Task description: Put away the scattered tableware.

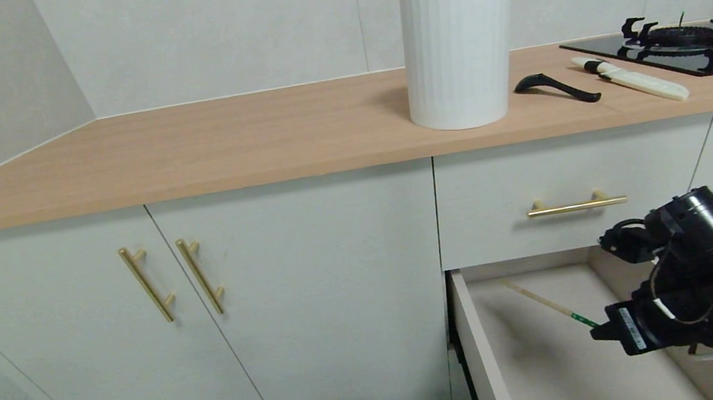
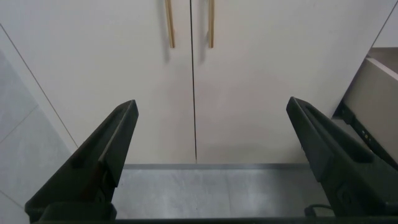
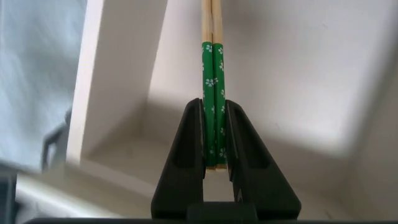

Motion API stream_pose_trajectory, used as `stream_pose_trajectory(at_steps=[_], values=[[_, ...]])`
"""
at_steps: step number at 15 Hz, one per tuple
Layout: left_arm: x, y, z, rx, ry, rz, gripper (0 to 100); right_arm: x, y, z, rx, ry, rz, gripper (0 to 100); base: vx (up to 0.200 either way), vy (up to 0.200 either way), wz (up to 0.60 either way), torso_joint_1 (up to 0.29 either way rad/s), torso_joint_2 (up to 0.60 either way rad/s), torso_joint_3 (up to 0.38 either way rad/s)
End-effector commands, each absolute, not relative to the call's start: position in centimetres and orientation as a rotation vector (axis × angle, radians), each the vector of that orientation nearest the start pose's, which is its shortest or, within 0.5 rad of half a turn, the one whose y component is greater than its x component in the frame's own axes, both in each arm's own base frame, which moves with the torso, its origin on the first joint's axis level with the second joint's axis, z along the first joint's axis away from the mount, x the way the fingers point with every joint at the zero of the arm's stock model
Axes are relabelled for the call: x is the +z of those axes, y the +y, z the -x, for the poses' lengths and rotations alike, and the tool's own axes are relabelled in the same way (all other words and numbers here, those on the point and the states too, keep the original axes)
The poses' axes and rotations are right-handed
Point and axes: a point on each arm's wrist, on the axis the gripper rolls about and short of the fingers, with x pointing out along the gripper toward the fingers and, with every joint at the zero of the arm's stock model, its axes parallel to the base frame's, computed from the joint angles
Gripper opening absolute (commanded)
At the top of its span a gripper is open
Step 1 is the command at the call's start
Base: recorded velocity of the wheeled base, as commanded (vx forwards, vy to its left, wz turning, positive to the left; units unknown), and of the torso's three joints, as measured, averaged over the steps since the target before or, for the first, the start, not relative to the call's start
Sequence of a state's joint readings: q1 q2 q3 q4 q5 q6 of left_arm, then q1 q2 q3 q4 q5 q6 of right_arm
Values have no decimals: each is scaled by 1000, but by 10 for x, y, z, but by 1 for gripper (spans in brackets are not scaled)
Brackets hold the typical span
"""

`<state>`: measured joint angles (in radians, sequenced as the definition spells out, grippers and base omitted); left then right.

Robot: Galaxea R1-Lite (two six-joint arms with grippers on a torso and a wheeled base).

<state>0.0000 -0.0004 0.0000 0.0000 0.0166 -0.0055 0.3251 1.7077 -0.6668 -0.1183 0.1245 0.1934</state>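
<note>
- The right hand (image 1: 602, 333) is clamped on a pair of green-ended chopsticks (image 3: 212, 62). Their bare tips point to 10 o'clock over the open drawer (image 1: 482, 350).
- The left hand (image 2: 211, 104) hangs with its fingers wide apart, facing the cupboard doors (image 2: 249, 93).
- On the tabletop (image 1: 216, 143), at 12 o'clock from the drawer, stands a white ribbed canister (image 1: 459, 46). At its 3 o'clock lie a black utensil (image 1: 557, 88) and a white knife (image 1: 632, 77).

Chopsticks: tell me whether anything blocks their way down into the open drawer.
Nothing visible does. The right gripper, jaws shut on them, holds the chopsticks over the open drawer, with only plain drawer floor beneath.
</note>
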Motion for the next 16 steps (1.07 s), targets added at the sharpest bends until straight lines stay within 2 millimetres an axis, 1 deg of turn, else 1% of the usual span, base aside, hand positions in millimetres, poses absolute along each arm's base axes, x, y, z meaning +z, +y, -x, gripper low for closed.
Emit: stream_pose_trajectory(at_steps=[1, 4, 6, 7, 9, 11, 16], values=[[75, 0, 23, 17, 0, 6, 100, 36, 110, -271, 288, 1068, -129, 0, 0, 0, 0, 0, 0, 0], [75, 0, 23, 17, 0, 6, 100, 12, 116, -276, 237, 1103, -97, 0, 0, 0, 0, 0, 0, 0], [75, 0, 23, 17, 0, 6, 100, 2, 120, -278, 229, 1104, -97, 0, 0, 0, 0, 0, 0, 0], [75, 0, 23, 17, 0, 6, 100, -7, 121, -280, 210, 1107, -110, 0, 0, 0, 0, 0, 0, 0], [75, 0, 23, 17, 0, 6, 100, -18, 122, -283, 171, 1098, -88, 0, 0, 0, 0, 0, 0, 0], [75, 0, 23, 17, 0, 6, 100, -22, 125, -282, 168, 1094, -77, 0, 0, 0, 0, 0, 0, 0], [75, 0, 23, 17, 0, 6, 100, -21, 125, -284, 152, 1075, -93, 0, 0, 0, 0, 0, 0, 0]])
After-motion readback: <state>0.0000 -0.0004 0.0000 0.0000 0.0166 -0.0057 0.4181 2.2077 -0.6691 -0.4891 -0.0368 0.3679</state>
